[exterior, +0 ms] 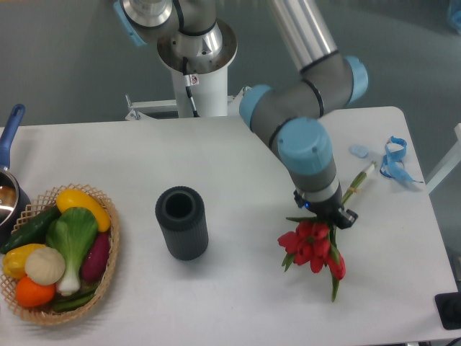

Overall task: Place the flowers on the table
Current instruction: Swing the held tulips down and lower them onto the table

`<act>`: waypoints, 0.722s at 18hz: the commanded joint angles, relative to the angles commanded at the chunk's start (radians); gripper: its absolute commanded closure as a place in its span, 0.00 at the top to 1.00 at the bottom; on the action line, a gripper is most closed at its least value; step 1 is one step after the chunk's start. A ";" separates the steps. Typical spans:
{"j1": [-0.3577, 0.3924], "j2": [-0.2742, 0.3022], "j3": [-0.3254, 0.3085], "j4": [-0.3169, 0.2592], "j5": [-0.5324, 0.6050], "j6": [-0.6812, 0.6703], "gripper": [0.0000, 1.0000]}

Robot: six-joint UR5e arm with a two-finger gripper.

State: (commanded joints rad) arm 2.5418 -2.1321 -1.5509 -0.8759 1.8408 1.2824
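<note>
The flowers (315, 249), a bunch of red tulip buds with green leaves, lie low at the right of the white table (238, 166). Their thin green stems (360, 180) run up and to the right from under the arm. My gripper (328, 216) points down over the bunch just above the buds, where the stems meet the heads, and appears shut on it. The fingers are mostly hidden under the wrist. I cannot tell whether the buds touch the tabletop or hang just above it.
A dark cylindrical vase (181, 222) stands left of the flowers. A wicker basket of vegetables (57, 256) sits at the front left, with a blue-handled pot (9, 180) behind it. Light-blue ribbons (395, 160) lie at the far right near the table edge.
</note>
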 joint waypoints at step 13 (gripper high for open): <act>0.000 0.020 0.026 0.026 -0.008 0.020 1.00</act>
State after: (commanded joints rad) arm 2.5418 -2.1125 -1.5248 -0.8498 1.8331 1.3023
